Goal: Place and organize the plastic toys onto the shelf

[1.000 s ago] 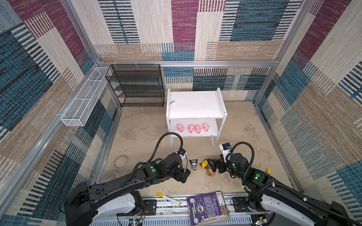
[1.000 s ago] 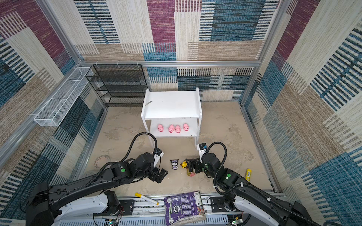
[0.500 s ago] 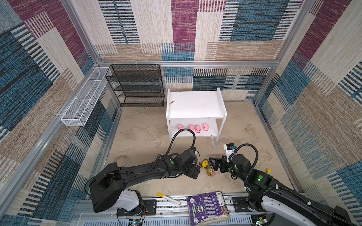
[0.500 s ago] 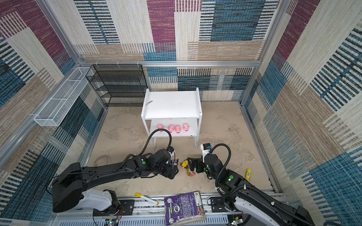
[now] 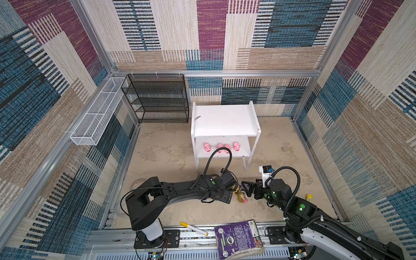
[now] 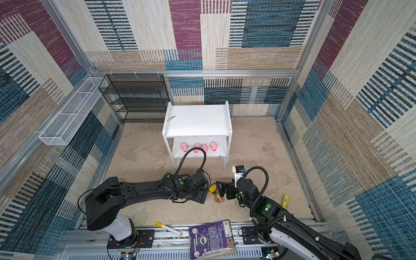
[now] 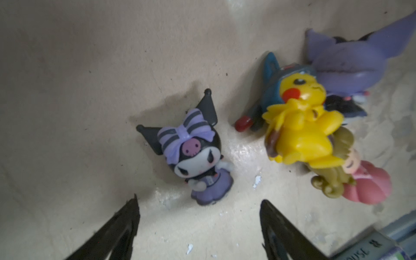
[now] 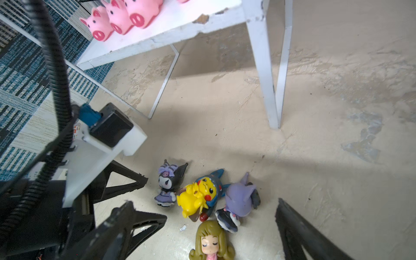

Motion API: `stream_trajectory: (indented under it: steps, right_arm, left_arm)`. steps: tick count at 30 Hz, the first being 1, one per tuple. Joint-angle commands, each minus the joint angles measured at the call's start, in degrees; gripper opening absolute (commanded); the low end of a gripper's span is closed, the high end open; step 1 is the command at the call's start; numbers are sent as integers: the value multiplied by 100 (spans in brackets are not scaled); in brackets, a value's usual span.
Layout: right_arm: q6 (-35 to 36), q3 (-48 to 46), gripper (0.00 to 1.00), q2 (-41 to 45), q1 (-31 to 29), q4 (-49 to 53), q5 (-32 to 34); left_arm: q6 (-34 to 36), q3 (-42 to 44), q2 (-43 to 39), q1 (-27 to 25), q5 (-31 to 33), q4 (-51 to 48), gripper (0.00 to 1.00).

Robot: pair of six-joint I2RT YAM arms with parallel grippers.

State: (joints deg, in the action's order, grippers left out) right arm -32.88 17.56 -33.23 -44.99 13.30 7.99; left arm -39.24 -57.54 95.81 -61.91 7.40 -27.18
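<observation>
Several pink pigs [image 5: 220, 147] [image 6: 197, 147] [image 8: 99, 27] stand in a row on the lower board of the white shelf [image 5: 225, 119] [image 6: 198, 121] [image 8: 157, 38]. On the floor in front lie the other plastic toys. The black-purple eared one [image 7: 195, 153] [image 8: 167, 182] stands just beyond my open left gripper [image 7: 199, 202] [image 5: 233, 193] [image 6: 206, 191], untouched. Beside it are the yellow blue-hooded one [image 7: 301, 126] [image 8: 198, 193] [image 6: 212, 188], the lilac eared one [image 8: 239, 198] [image 7: 351, 63] and the blonde girl [image 8: 210, 240] [image 5: 242, 198]. My right gripper [image 8: 203, 202] [image 5: 245, 189] is open, the girl lying in front of and below it.
A black wire-mesh rack [image 5: 157, 99] and a long white wire basket [image 5: 96, 117] stand at the back left. A yellow-capped marker [image 5: 193, 228] and a purple book [image 5: 238, 238] lie on the front rail. A small yellow object [image 5: 309, 198] lies at the right.
My left arm has reached right to the toy cluster and now covers the black-purple toy in the top views; its jaws have narrowed a little. The right gripper has barely moved.
</observation>
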Motion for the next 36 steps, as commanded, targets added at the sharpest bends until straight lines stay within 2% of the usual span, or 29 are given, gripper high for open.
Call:
stream_trajectory:
  steps: [1,7,13,17,23,27,36]
  right_arm:
    - [20,-25,98,54,-9,-100,-33]
    - [26,-53,98,32,-3,-128,-145]
    - [67,57,98,-93,-10,-84,-418]
    - [-190,287,98,-398,-10,273,-301]
    - [-424,529,97,-707,-10,636,-310]
    - [-460,502,97,-633,-10,651,-342]
    - [-165,441,98,-606,-10,385,-610]
  left_arm:
    - [-181,-85,104,-5,213,-191,81]
    - [-94,-120,270,-8,113,11,76]
    - [-53,-109,325,-5,181,128,75]
    - [-48,-148,392,-3,227,143,75]
    - [-73,-91,378,-1,388,217,66]
    - [-8,-91,364,3,502,276,64]
    - [213,42,171,12,535,279,49]
